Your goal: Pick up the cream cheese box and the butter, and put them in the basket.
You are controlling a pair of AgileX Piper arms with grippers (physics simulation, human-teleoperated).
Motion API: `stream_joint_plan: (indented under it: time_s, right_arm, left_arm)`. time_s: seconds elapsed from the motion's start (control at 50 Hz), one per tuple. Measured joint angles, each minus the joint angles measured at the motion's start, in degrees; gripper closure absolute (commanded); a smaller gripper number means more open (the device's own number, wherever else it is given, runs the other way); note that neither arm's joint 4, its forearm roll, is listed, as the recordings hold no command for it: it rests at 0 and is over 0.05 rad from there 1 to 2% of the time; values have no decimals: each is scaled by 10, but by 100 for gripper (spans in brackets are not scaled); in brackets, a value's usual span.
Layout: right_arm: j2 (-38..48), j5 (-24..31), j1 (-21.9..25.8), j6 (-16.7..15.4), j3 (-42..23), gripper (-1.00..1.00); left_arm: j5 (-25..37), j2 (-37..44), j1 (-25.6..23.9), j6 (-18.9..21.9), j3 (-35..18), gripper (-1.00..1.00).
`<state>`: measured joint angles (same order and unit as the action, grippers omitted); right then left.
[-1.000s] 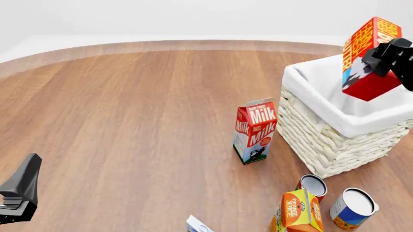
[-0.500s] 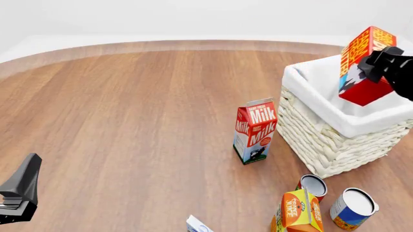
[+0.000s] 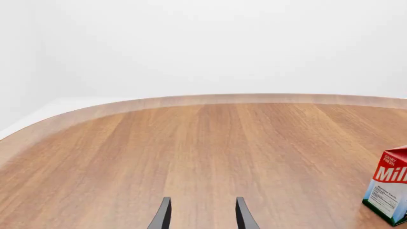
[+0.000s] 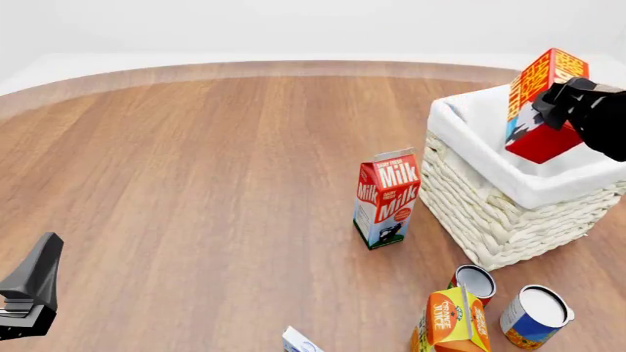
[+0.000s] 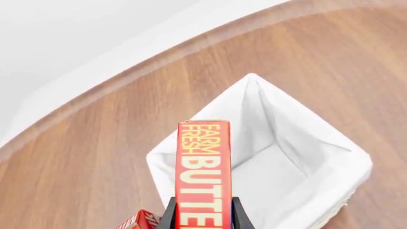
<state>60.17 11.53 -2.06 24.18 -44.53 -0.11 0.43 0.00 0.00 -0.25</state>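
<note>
The butter, a red-orange box with yellow lettering, is held tilted in the air over the middle of the basket. My right gripper is shut on it. In the right wrist view the butter stands between the fingers of the right gripper, above the white liner of the basket. The cream cheese box is a small white-and-blue box cut off by the front edge of the picture. My left gripper rests at the front left, open and empty; it also shows in the left wrist view.
A red-white milk carton stands just left of the basket; it also shows in the left wrist view. An orange-yellow juice carton and two cans stand in front of the basket.
My right gripper has carried the butter a little to the left and down, over the basket. The left arm has not moved.
</note>
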Motion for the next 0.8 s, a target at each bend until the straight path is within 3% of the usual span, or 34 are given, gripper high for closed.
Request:
stream_joint_plan:
  time_s: [0.8]
  right_arm:
    - [31,-44,-8,9,20,100]
  left_arm:
    - [0,0,0,0,0,-100]
